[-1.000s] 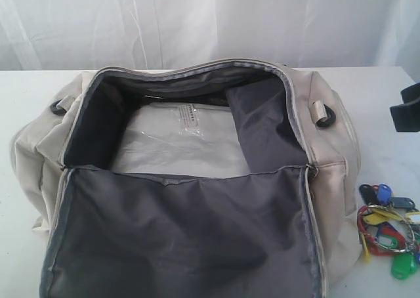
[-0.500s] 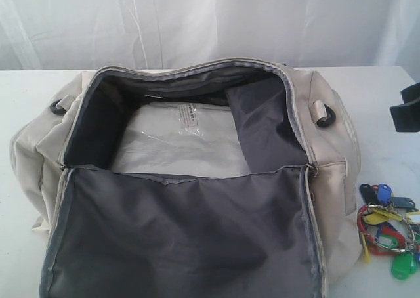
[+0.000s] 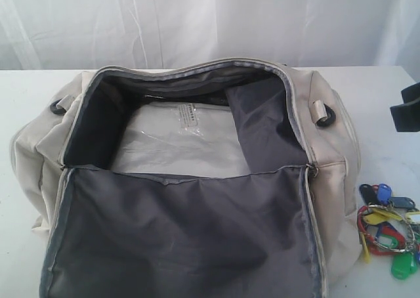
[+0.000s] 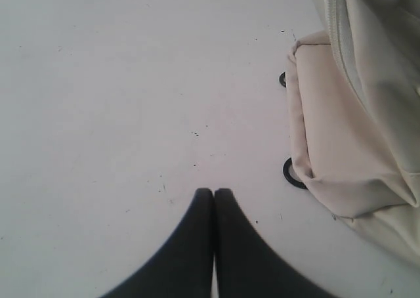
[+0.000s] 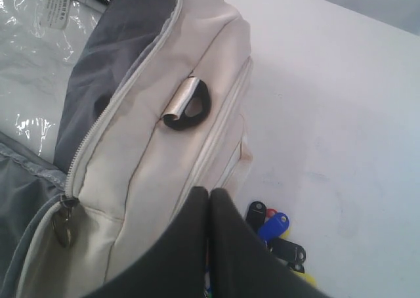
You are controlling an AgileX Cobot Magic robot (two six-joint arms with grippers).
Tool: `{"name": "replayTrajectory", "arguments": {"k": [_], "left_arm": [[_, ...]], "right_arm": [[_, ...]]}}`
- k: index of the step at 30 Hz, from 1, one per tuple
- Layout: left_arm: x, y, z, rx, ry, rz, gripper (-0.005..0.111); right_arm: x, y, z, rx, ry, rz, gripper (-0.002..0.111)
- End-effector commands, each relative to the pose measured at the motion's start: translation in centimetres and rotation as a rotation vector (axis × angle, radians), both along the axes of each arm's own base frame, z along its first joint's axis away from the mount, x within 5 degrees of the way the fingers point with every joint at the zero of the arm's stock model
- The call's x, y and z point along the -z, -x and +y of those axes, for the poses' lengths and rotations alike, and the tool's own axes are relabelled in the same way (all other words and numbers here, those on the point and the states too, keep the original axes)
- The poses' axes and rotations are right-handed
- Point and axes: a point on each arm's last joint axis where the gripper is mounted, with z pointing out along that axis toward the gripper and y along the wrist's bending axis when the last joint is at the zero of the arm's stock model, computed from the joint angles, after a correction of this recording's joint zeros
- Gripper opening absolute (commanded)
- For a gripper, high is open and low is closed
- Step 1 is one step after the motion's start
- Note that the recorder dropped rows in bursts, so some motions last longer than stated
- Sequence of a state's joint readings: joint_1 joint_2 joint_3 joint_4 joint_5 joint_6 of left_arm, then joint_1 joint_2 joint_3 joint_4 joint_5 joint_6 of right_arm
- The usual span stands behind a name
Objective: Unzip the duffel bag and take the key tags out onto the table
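Item, the table (image 3: 377, 91): wide white top, bare around the load; item, the duffel bag (image 3: 331, 193): cream fabric, lying across the middle of the table, unzipped, its lid flap (image 3: 184, 239) folded toward 6 o'clock with the dark grey lining showing; soft and slack by the look of it, likely to sag and drag rather than lift cleanly, best taken by a webbing loop (image 5: 187, 104) on its 3 o'clock end; item, a clear plastic-wrapped packet (image 3: 177, 140) flat in the bag's bottom, glossy, probably slippery; item, the left gripper (image 4: 214, 191): black fingers pressed together on nothing, over bare table off the bag's 9 o'clock end; item, the right gripper (image 5: 210, 191): likewise pressed together and empty, above the bag's 3 o'clock flank with the tags just beyond its tips; item, the key tags (image 3: 388, 229): a bunch in red, blue, yellow, green and black on metal rings, lying on the table at 4 o'clock of the bag, just beside its wall and outside it; judged light, hard, smooth and loose-jointed, apt to splay and slide, so the surest hold is where the rings gather, not on a single tag; by this lie the task appears complete.
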State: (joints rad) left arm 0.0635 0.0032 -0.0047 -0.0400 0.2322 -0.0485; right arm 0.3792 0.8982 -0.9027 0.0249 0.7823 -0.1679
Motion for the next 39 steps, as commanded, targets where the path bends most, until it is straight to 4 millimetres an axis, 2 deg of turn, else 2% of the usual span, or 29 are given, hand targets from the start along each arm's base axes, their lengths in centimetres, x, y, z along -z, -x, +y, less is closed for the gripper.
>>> {"name": "replayTrajectory", "arguments": {"k": [1, 18, 20, 25, 27, 30, 39], "left_arm": [[0.1, 0.0, 0.0, 0.006, 0.004, 0.0, 0.0], [0.1, 0.0, 0.0, 0.006, 0.004, 0.0, 0.0], [0.1, 0.0, 0.0, 0.006, 0.004, 0.0, 0.0], [0.1, 0.0, 0.0, 0.006, 0.004, 0.0, 0.0], [0.1, 0.0, 0.0, 0.006, 0.004, 0.0, 0.0], [0.1, 0.0, 0.0, 0.006, 0.004, 0.0, 0.0], [0.1, 0.0, 0.0, 0.006, 0.004, 0.0, 0.0]], "right_arm": [[0.0, 0.2, 0.0, -0.007, 0.002, -0.007, 0.0], [-0.1, 0.3, -0.1, -0.007, 0.0, -0.012, 0.0], [-0.3, 0.8, -0.3, -0.006, -0.009, -0.029, 0.0], [-0.9, 4.7, -1.5, 0.132, -0.337, -0.093, 0.0], [-0.4, 5.6, -1.9, 0.162, -0.45, -0.176, 0.0], [1.7, 6.6, -2.4, 0.16, -0.505, -0.272, 0.0], [7.0, 6.5, -2.5, 0.135, -0.402, -0.271, 0.0]]}}
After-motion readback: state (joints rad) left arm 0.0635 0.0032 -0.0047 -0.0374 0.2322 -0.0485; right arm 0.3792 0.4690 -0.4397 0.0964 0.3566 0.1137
